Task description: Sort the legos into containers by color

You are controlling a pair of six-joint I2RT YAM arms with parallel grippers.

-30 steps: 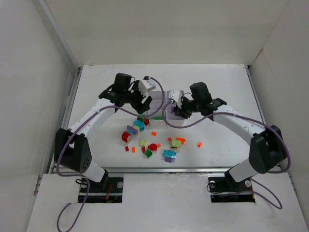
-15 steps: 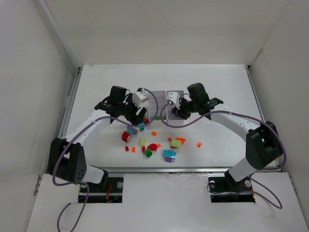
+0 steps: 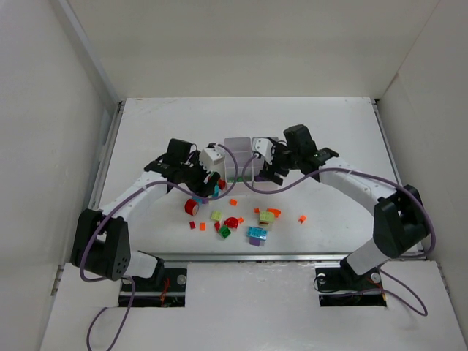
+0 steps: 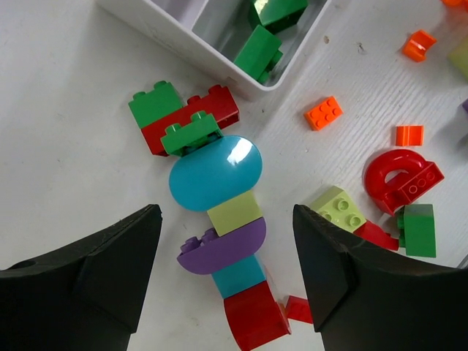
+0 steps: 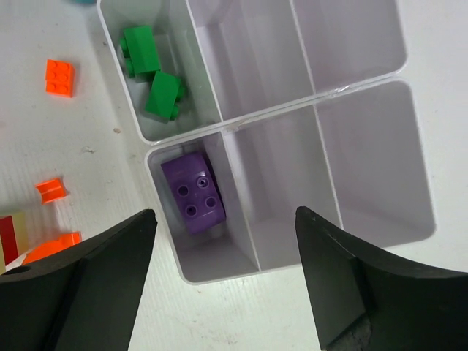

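Two-arm sorting of legos, mid-task. The right gripper [image 5: 225, 219] is hovering over the white six-compartment tray [image 5: 314, 99], its jaws standing wide apart and holding nothing. A purple brick [image 5: 193, 194] is lying directly beneath it in a corner compartment, and two green bricks [image 5: 153, 73] are lying in the corner compartment next to it; the other four are showing bare floors. The left gripper [image 4: 225, 234] is also spread and empty, its fingers flanking a joined column of bricks [image 4: 216, 219] on the table [image 4: 66, 146] just outside the tray's green corner.

The step in hand appears to be the left arm lining up on this column, the purple drop-off looking complete. The column is mixing green, red, cyan, yellow-green and purple, so the next move is probably calling for a grip on one member and a pull or twist to part it, perhaps with the free right arm bracing the rest.

The left wrist view is giving the column's colour order and the nearby orange brick [image 4: 324, 112] and red arch [image 4: 398, 175]. The right wrist view is revealing the compartments' contents. The top view alone is showing both arms together and the loose scatter [image 3: 248, 223] between tray and arm bases
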